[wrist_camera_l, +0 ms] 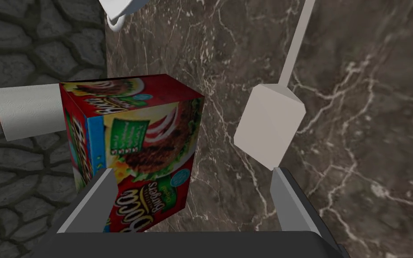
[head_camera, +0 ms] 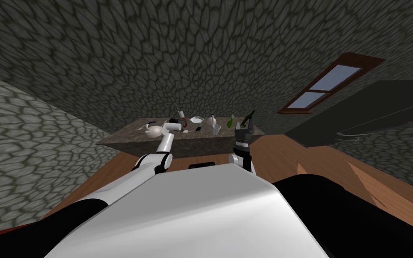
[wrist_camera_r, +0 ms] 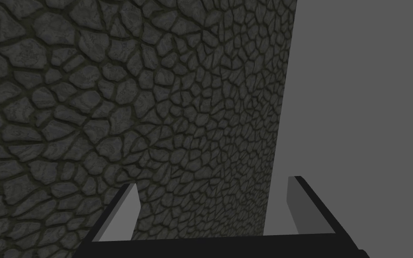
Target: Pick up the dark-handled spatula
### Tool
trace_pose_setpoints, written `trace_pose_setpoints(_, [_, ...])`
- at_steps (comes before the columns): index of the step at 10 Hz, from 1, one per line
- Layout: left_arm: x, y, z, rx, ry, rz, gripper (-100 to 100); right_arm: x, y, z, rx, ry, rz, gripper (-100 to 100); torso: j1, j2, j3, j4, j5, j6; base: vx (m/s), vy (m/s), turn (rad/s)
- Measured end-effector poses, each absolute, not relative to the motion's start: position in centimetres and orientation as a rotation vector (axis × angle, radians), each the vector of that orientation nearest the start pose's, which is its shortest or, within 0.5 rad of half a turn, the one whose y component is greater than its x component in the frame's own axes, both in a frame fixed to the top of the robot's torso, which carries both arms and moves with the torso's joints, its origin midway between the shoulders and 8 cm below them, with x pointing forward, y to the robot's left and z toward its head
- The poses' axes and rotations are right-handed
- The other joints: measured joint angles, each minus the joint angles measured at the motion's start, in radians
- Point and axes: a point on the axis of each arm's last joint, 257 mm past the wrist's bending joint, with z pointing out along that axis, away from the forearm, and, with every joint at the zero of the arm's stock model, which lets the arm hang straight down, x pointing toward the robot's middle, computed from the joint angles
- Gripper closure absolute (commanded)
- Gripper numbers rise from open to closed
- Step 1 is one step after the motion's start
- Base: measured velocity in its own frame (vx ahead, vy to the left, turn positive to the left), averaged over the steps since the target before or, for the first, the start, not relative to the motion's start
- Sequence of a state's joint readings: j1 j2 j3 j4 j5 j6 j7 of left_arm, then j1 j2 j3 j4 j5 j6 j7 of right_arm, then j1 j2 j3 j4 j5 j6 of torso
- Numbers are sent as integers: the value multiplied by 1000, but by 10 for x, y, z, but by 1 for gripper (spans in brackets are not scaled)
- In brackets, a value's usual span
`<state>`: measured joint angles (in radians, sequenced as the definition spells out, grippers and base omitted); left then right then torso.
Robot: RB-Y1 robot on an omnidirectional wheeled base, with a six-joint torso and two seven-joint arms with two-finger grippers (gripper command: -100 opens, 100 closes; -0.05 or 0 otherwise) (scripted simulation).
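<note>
The spatula point(wrist_camera_l: 269, 125) lies flat on the dark marbled table point(wrist_camera_l: 358, 134); its pale grey blade is close to me and its thin shaft runs away out of the left wrist view. In the head view its dark handle point(head_camera: 198, 129) lies to the right of my left hand. My left gripper point(wrist_camera_l: 192, 172) hovers open over the table. The blade sits just beyond one fingertip point(wrist_camera_l: 278, 177). A red burger box point(wrist_camera_l: 134, 148) stands by the other finger. My right gripper point(wrist_camera_r: 212, 182) is open and empty, raised at the table's near right point(head_camera: 241, 131).
A paper towel roll point(wrist_camera_l: 26, 112) lies behind the box against the stone wall. A white bowl point(wrist_camera_l: 120, 9), a teapot point(head_camera: 154, 131), a cup point(head_camera: 217, 130) and green bottles point(head_camera: 248, 118) crowd the table. Wooden floor lies right of it.
</note>
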<state>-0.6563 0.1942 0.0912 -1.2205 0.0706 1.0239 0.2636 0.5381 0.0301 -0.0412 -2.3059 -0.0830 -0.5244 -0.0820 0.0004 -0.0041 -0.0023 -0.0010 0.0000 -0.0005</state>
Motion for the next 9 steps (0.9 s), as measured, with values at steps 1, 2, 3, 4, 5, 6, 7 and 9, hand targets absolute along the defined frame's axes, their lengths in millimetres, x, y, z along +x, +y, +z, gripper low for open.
trace_pose_setpoints(1, [633,246,-255,-1907,1602,-772,-100,326,-308,29,736,495,1375,0,0,0,0,0,0,0,68,1,-41])
trace_pose_setpoints(2, [630,238,-261,-1929,1636,-749,-100,326,-308,29,736,495,1375,0,-1,-1,0,0,0,0,60,-1,-23])
trace_pose_setpoints(3, [624,235,-271,-1956,1664,-715,-100,326,-308,29,736,495,1375,0,-1,0,0,0,0,0,23,-2,2])
trace_pose_setpoints(4, [622,235,-274,-1971,1676,-696,-100,326,-308,29,736,495,1375,0,-1,2,1,0,0,0,47,4,-36])
trace_pose_setpoints(5, [619,231,-278,-1991,1705,-673,-100,326,-308,29,736,495,1375,0,0,1,1,0,0,0,49,8,-32])
trace_pose_setpoints(6, [615,228,-283,-2011,1729,-644,-100,326,-308,29,736,495,1375,0,0,1,0,0,0,0,61,20,-42])
trace_pose_setpoints(7, [612,222,-287,-2032,1761,-616,-100,326,-308,29,736,495,1375,0,0,0,0,0,0,0,56,15,-29])
trace_pose_setpoints(9, [600,216,-294,-2073,1818,-554,-100,326,-308,29,736,495,1375,0,0,-1,0,0,0,0,73,5,-33])
